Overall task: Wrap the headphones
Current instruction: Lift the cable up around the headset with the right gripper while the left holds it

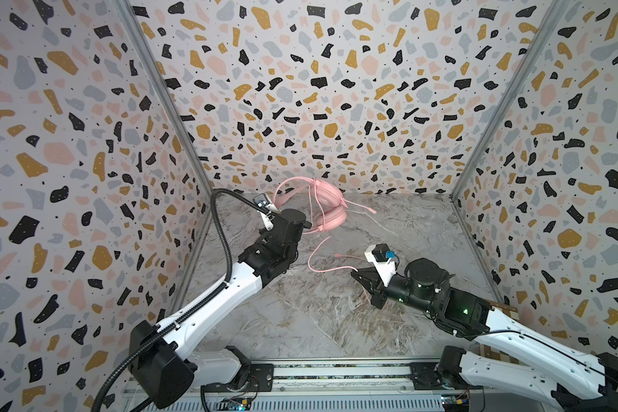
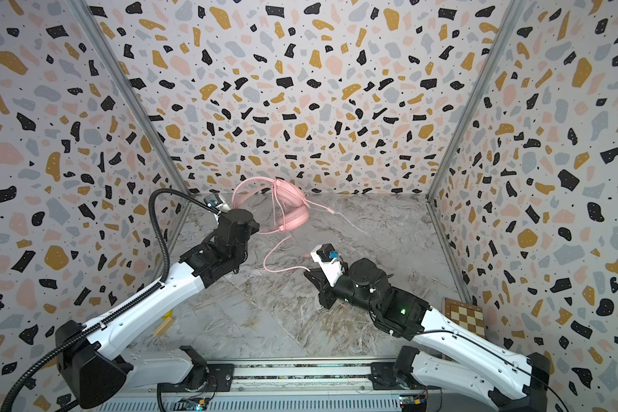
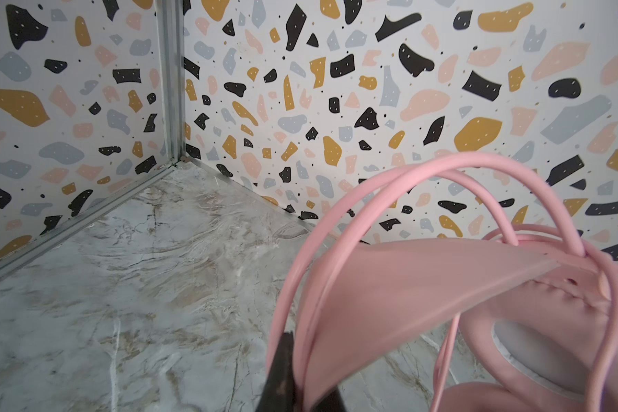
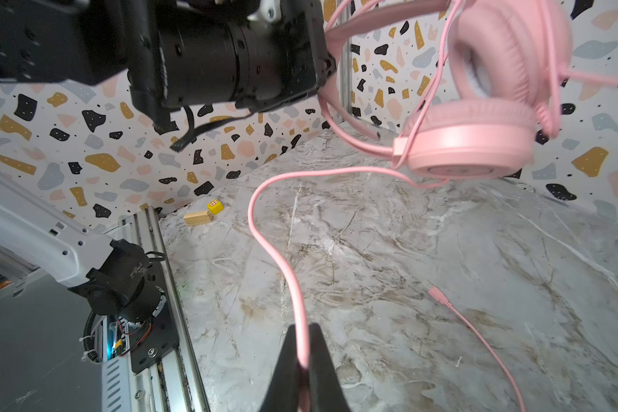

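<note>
Headphones [image 1: 330, 214] are hanging near the back wall, Sam, lifted off the marble tabletop [image 1: 300, 321] in both top views, one earcup sitting over the other.

And who is carrying them, Jo?

The left gripper [image 3: 307, 378] is doing that. Its black fingers [image 3: 282, 364] are pinching the headband, pink strap and wire hoops together.

I am seeing cable [image 4: 264, 228] looping across both cups.

Yes, several pink turns are crossing the earcups, and from the lower cup the loose run is sagging in a curve toward the right gripper [image 4: 302, 356].

Is that one standing spread?

No, its two fingers are squeezing together on the cable, the thin pink line running right between them. Past the pinch the tail is trailing away, and the plug [image 4: 437, 294] is pointing out over the marble. I cannot tell whether it is touching.

Anything else showing?

The boom mic [image 1: 371, 211] is poking out to the right of the cups, and a wooden block [image 4: 197, 217] is lying by the rail with a yellow cube [image 4: 215, 207] just beside it.
</note>
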{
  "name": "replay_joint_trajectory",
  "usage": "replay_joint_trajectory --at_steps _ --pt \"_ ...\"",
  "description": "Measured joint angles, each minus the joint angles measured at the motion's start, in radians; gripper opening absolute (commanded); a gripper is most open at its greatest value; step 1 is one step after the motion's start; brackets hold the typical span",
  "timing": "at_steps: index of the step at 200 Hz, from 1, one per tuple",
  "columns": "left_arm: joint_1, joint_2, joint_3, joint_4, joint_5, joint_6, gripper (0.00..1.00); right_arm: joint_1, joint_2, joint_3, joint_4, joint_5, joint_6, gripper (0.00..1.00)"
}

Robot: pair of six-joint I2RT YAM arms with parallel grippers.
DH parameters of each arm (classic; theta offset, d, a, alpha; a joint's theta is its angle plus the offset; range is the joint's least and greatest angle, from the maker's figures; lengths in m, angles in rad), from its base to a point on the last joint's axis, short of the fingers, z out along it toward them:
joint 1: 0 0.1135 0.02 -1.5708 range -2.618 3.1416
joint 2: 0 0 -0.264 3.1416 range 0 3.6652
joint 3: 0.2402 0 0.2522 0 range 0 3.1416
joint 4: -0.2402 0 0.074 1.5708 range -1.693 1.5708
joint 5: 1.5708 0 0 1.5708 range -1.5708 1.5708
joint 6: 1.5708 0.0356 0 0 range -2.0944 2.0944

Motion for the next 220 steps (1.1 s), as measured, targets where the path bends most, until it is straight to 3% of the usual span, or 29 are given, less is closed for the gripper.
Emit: replay_joint_trajectory --at_steps 124,220 --pt "-0.065 0.026 -0.123 0.031 0.179 0.246 0.00 -0.016 0.028 0.110 -0.040 0.116 -0.114 0.00" --pt "-0.080 -0.047 -0.220 0.085 0.395 0.414 0.00 -0.192 0.034 0.131 -0.023 0.084 -0.169 0.00"
